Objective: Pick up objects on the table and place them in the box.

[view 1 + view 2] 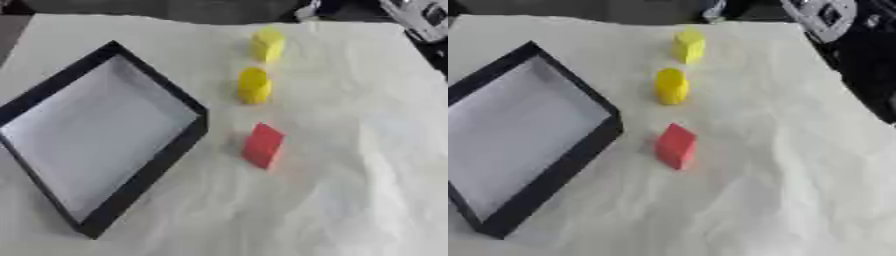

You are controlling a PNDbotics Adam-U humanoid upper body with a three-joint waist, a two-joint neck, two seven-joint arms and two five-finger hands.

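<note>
At the left of the worktop (pixel 350 210), which is covered by a creased white cloth, lies the box (pixel 166 155): a shallow tray with black walls and a pale grey-white floor. It sits turned at an angle, one corner pointing toward the far edge and one toward the near edge. Nothing lies inside it.

Just right of the box's right-hand corner stands a red block (pixel 263 145), tilted, apart from the box wall and casting a faint shadow on the cloth. Beyond it, farther from the camera, sits a yellow cylinder-like piece (pixel 254 85), rounded on top. Farther still, near the far edge of the cloth, is a second yellow piece (pixel 268 44), more angular in outline; its exact shape is hard to make out. The three pieces form a rough line running away from the camera, each apart from the next, none touching the box.

At the upper right corner a grey-and-black part of the robot's right arm (pixel 824 17) comes into view over the edge of the worktop, well apart from all three pieces. Whether this is the right hand itself, and whether its fingers are straight or curled, cannot be told. The left hand shows in neither view.

Behind the far edge of the cloth there is a dark surface.
</note>
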